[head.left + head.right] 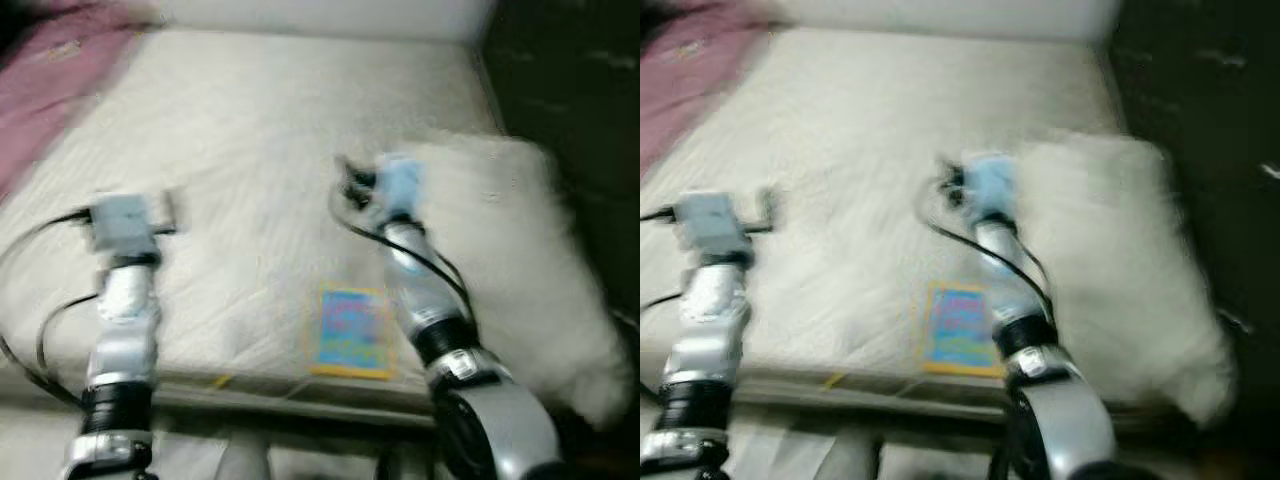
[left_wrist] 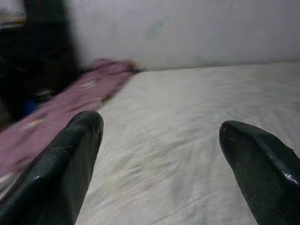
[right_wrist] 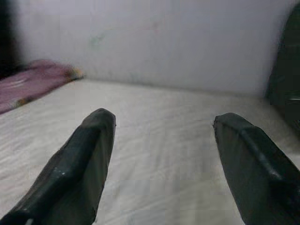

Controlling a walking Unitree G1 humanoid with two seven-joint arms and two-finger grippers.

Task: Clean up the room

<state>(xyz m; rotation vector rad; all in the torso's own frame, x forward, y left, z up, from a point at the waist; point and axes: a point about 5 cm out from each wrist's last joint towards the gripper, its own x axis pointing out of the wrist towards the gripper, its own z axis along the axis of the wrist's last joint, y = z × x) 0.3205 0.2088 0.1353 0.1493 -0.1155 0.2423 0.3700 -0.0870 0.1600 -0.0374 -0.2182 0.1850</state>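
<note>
A colourful book [image 1: 351, 331] lies flat near the bed's [image 1: 270, 130] near edge, left of a white pillow [image 1: 520, 260]. Both the left end effector [image 2: 159, 154] and the right end effector [image 3: 161, 159] are held spread and empty above the mattress. An approach is judged underway; next, the right one would need lowering onto the book.

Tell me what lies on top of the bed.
On the bed lie a colourful book near the front edge, a white fluffy pillow on the robot's right, and a pink blanket at the far left. Whatever the pillow and blanket cover is hidden.
</note>
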